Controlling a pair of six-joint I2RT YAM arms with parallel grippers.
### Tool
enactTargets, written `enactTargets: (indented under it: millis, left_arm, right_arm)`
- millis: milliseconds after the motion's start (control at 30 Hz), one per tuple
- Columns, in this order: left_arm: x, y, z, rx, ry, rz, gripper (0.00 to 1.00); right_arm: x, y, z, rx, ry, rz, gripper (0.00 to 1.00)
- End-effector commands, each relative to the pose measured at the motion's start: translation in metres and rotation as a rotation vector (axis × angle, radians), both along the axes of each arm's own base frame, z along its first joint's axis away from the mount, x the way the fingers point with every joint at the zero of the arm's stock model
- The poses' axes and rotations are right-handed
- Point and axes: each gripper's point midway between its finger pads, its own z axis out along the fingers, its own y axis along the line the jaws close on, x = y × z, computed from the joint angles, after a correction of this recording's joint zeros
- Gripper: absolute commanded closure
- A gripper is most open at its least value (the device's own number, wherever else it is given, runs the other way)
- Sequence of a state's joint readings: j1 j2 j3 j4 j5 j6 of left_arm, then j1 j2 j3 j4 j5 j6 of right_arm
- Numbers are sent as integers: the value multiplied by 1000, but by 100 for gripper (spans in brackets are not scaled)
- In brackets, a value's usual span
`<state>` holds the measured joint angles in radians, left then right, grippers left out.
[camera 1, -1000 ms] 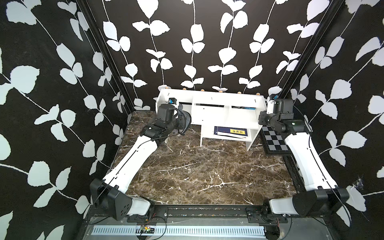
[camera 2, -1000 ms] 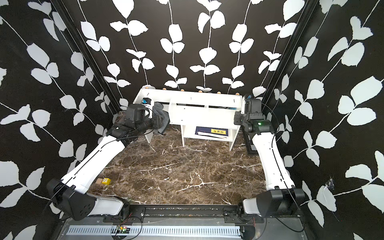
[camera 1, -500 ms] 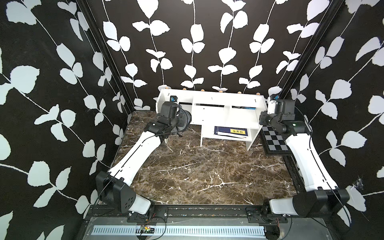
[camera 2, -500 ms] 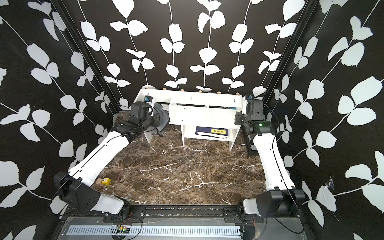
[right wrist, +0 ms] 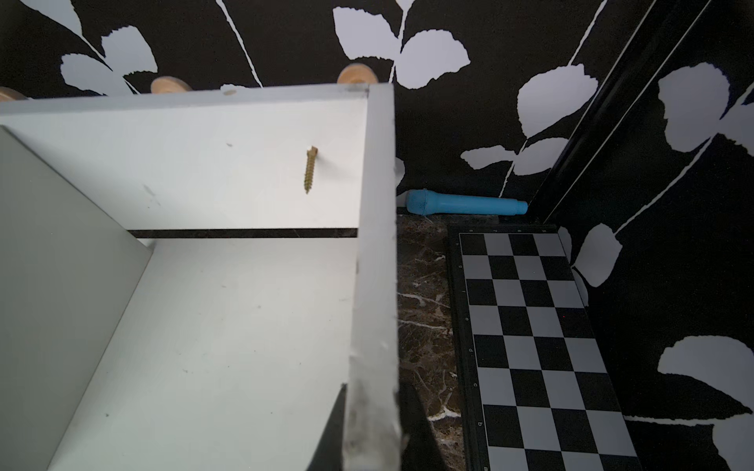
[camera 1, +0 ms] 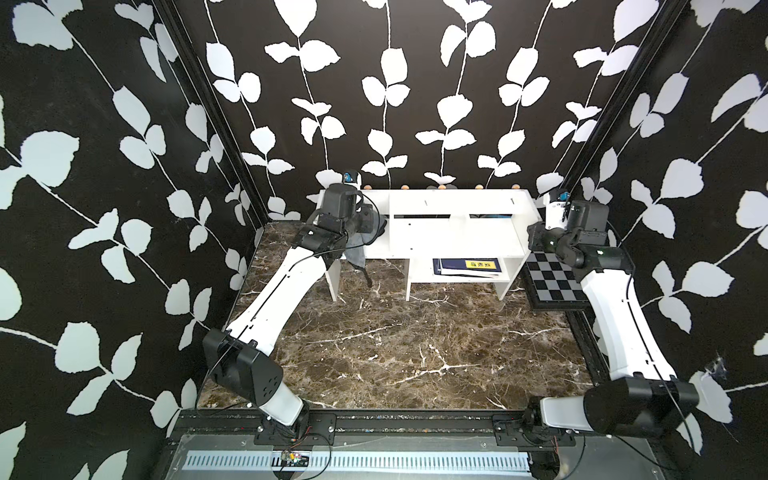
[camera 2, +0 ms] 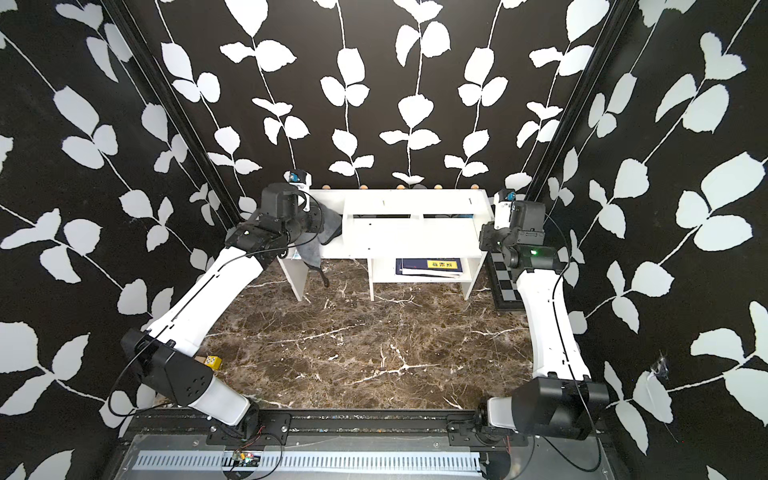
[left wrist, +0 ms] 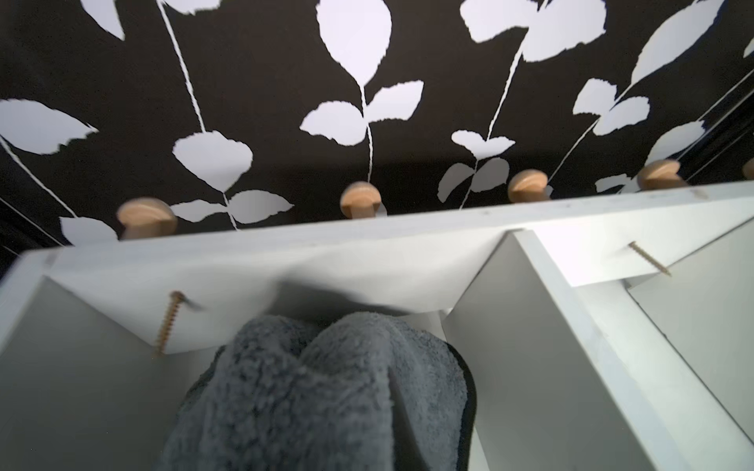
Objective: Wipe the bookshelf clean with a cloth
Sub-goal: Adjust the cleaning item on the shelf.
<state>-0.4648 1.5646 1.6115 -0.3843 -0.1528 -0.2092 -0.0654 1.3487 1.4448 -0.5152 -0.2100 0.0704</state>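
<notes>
My left tool (camera 1: 369, 221) is clamped on the cloth (left wrist: 318, 387) at the shelf's (camera 1: 453, 232) left end; my right tool (right wrist: 373, 432) grips its right wall. Only the right wrist view shows a blue tube (right wrist: 465, 204) behind. I can't read the book's (camera 1: 451, 269) yellow label (camera 1: 478, 264).

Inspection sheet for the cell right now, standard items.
Surface: brown marble tabletop.
Job's things: white bookshelf at the back; grey cloth bunched at its left end.
Clutter: chessboard right of bookshelf; blue book in lower compartment; blue microphone by back wall; yellow block near left arm base.
Hands: left hand shut on cloth; right hand clamped on bookshelf's right side panel.
Cables: thin black cable along each arm.
Surroundings: black walls, white leaf pattern.
</notes>
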Motion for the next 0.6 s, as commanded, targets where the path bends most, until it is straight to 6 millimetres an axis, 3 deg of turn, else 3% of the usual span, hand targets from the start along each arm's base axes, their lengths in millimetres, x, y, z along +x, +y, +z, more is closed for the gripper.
enactTargets:
  millis: [0,100,167,200,267,333,433,567]
  left_arm:
    - [-14,-25,-30,-86,72,-116,100]
    - [-40,-42,-55,-91,142,-201,100]
    - [-56,-42,-58,-66,140,-214,100]
    - [-61,-35,-55,-59,127,-198,92]
    - [-67,-12,-38,-31,64,-119,70]
    - [-73,9,-12,-15,-14,-46,57]
    - [-80,29,22,10,-63,20,54]
    - [-75,38,26,45,-22,78,48]
  right_arm:
    - [-15,20,16,215,-11,-14,100]
    - [-19,18,11,193,5,-54,100]
    - [-21,17,13,190,0,-71,100]
    - [-22,17,16,192,-5,-74,100]
    - [-24,18,22,194,-14,-76,100]
    - [-25,21,27,190,-19,-74,100]
    - [-25,21,28,179,-16,-79,100]
    - [-25,23,26,173,-8,-80,100]
